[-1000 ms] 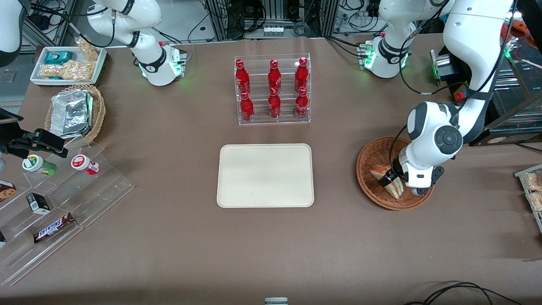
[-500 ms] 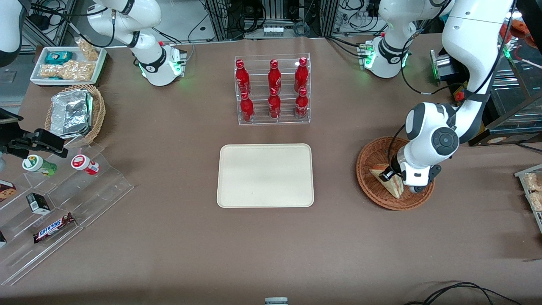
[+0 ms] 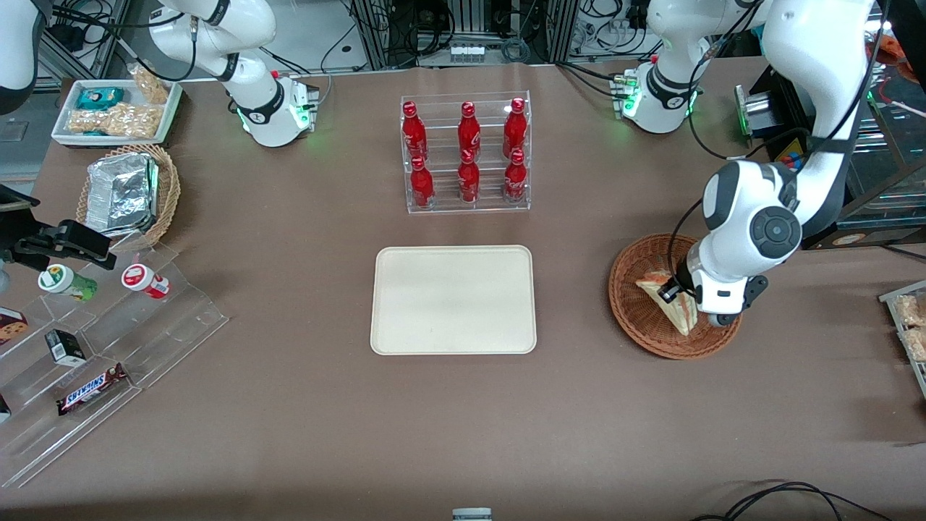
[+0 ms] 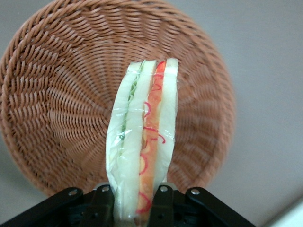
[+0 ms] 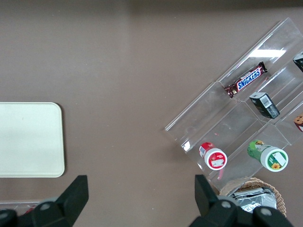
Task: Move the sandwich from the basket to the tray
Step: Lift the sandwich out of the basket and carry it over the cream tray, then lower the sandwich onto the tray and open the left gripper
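Brown tabletop [image 3: 289, 405] under your rig. Your gripper [image 4: 138, 208] clamped on sandwich [image 4: 142, 151], wedge still in basket [image 4: 57, 94]. Tray [image 3: 453, 299] sits well apart from basket, toward parked arm's end, nothing on it.

One sandwich [image 3: 671, 302], one claw [image 4: 132, 208] gripping it in one reddish basket [image 3: 631, 318]; one cream tray [image 3: 453, 299]; six red bottles [image 3: 468, 155] near the tray.
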